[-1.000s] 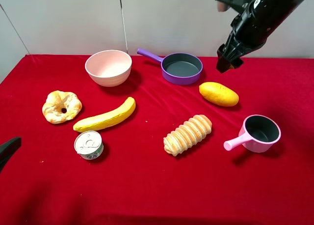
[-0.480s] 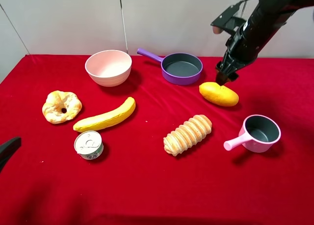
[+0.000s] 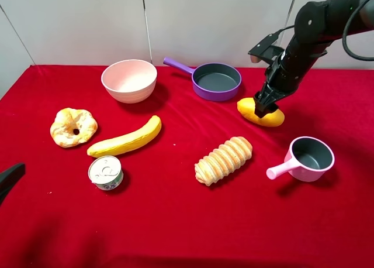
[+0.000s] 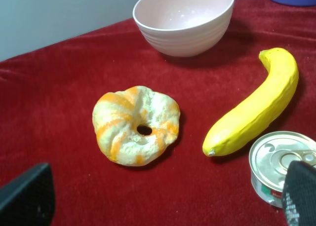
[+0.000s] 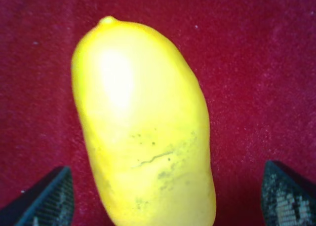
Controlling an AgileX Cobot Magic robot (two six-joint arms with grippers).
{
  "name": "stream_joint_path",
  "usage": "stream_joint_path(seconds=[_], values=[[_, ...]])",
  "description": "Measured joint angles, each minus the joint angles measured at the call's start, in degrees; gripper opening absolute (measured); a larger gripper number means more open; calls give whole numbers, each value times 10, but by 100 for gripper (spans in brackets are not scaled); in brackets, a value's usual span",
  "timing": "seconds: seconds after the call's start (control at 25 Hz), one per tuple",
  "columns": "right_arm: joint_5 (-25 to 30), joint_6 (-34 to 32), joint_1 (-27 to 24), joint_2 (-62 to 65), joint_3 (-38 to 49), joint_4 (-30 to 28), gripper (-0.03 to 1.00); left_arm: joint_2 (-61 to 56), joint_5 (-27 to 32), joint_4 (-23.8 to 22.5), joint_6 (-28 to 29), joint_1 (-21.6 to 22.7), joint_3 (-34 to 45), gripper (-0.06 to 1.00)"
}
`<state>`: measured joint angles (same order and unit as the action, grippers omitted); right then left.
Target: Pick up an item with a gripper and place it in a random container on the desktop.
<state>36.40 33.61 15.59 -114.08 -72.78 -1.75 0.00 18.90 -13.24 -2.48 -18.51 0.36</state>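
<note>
The yellow-orange mango (image 3: 262, 112) lies on the red desktop (image 3: 175, 221), right of centre. My right gripper (image 3: 263, 108) is right above it, jaws open, one on each side of the fruit. The right wrist view shows the mango (image 5: 140, 122) filling the frame between the two fingertips (image 5: 47, 199), apart from it. The purple frying pan (image 3: 217, 81) stands empty behind the mango, to its left. My left gripper (image 4: 163, 199) is open and empty at the table's left front edge, near a tin can (image 4: 279, 164).
A pale pink bowl (image 3: 129, 79) stands at the back left. A ring-shaped bread (image 3: 73, 126), a banana (image 3: 127, 138) and a tin can (image 3: 106, 172) lie at the left. A ribbed loaf (image 3: 224, 160) lies in the middle. A pink saucepan (image 3: 307, 158) stands at the right.
My right gripper has come down and slightly left from high above the table to just over the mango. The left arm and all objects have not moved.
</note>
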Motion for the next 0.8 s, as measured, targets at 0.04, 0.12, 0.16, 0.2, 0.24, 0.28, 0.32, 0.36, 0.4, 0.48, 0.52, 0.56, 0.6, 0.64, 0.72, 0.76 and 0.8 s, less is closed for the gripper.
stream_joint_path(seconds=[0.04,0.12,0.16,0.2,0.24,0.28,0.32,0.36,0.4,0.48,0.52,0.56,0.6,0.64,0.72,0.76,0.8], values=[[-2,1,0,-4,0,1,57,0,0,0,0,0,0,91],[-11,2,0,-10,0,2,57,0,0,0,0,0,0,91],[-15,2,0,-14,0,3,57,0,0,0,0,0,0,91],[-19,3,0,-18,0,4,57,0,0,0,0,0,0,91],[-22,4,0,-22,0,5,57,0,0,0,0,0,0,91],[-27,6,0,-26,0,5,57,0,0,0,0,0,0,91],[-30,7,0,-31,0,6,57,0,0,0,0,0,0,91],[-32,9,0,-33,0,8,57,0,0,0,0,0,0,91],[-35,11,0,-37,0,9,57,0,0,0,0,0,0,91],[-43,13,0,-44,0,17,57,0,0,0,0,0,0,91],[-45,14,0,-46,0,17,57,0,0,0,0,0,0,91],[-47,15,0,-50,0,17,57,0,0,0,0,0,0,91],[-49,16,0,-53,0,17,57,0,0,0,0,0,0,91],[-52,17,0,-57,0,17,57,0,0,0,0,0,0,91],[-57,18,0,-65,0,17,57,0,0,0,0,0,0,91],[-57,19,0,-68,0,17,57,0,0,0,0,0,0,91],[-58,19,0,-71,0,21,57,0,0,0,0,0,0,91]])
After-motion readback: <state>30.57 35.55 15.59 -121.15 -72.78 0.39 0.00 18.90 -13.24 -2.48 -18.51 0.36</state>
